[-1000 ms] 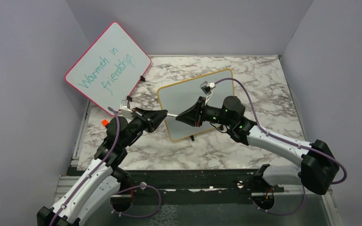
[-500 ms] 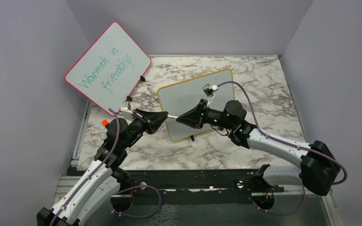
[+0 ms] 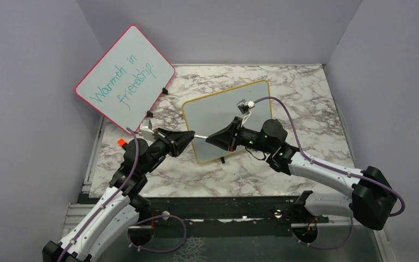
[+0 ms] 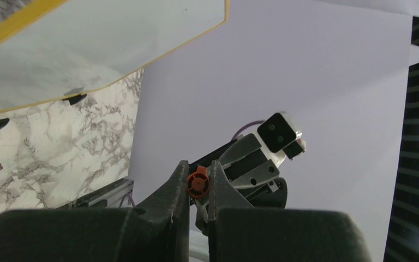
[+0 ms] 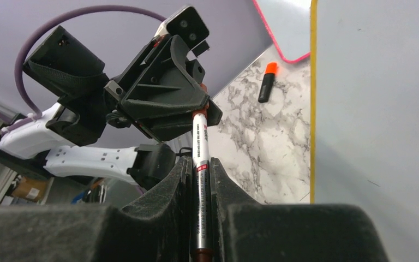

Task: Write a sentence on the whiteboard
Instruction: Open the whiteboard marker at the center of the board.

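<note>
Pink-framed board [image 3: 125,79] tilted against left wall, teal "Warmth in friendship" across it. Black marker with orange cap [image 5: 265,82] lying on marble counter [image 3: 305,98], near board's lower corner.

The white-and-grey marble-patterned table [image 3: 305,103] carries a yellow-framed rectangular whiteboard [image 3: 218,109] near its middle, a pink-framed board with teal writing [image 3: 125,71] propped at far left, and a black orange-capped marker [image 3: 121,142] at near left.

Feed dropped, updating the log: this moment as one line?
marker: spans both tools | left tool: shut on one end | right tool: shut on barrel | whiteboard: no writing visible
</note>
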